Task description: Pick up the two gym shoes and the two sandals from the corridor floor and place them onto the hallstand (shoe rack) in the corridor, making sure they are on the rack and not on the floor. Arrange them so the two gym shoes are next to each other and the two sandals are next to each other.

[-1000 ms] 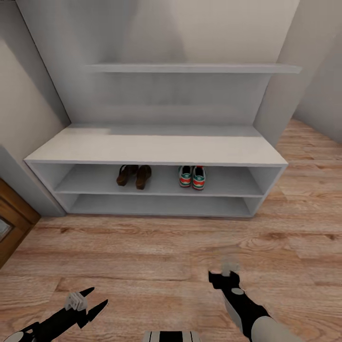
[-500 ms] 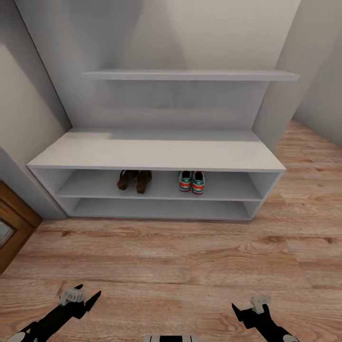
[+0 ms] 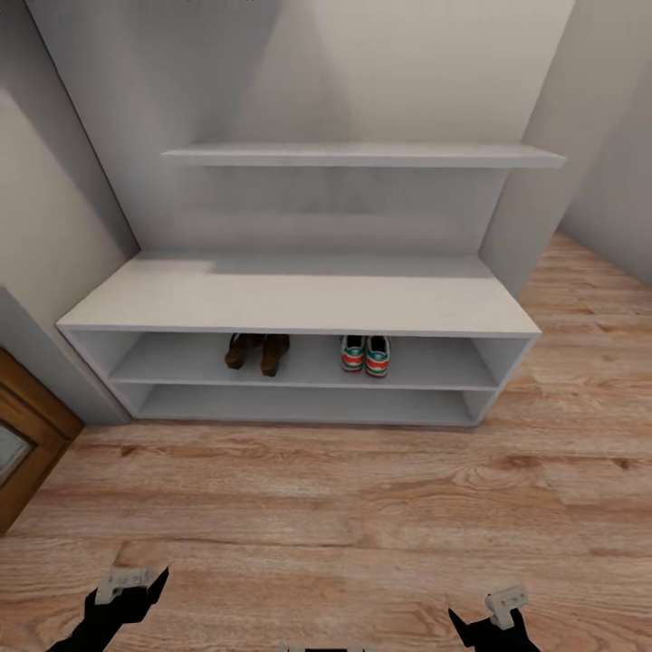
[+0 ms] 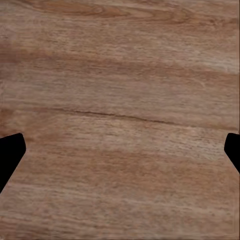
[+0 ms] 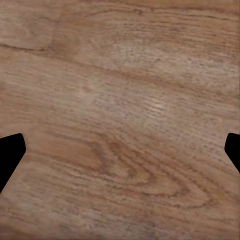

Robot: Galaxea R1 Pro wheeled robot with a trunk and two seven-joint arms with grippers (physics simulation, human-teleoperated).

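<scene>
Dark brown leather sandals [image 3: 256, 350] and white green-striped gym shoes [image 3: 365, 353] sit paired on the pale-grey hallstand's [image 3: 299, 304] upper shelf, at my 12 o'clock. My left pincer [image 4: 120, 150] and right pincer [image 5: 120, 150] hang spread wide and empty over the wood-plank corridor floor [image 3: 326, 507].

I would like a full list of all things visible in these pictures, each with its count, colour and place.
sandals: two, dark brown, side by side on the upper shelf of the rack, left of centre.
gym shoes: two, white with green and red, side by side on the same shelf, right of the sandals.
rack: one, pale grey, against the wall.
wall shelf: one, pale grey, above the rack.
floor: light-brown wood planks.
door: one, brown, far left.
left gripper: black, jaws open, over bare floor.
right gripper: black, jaws open, over bare floor.
</scene>
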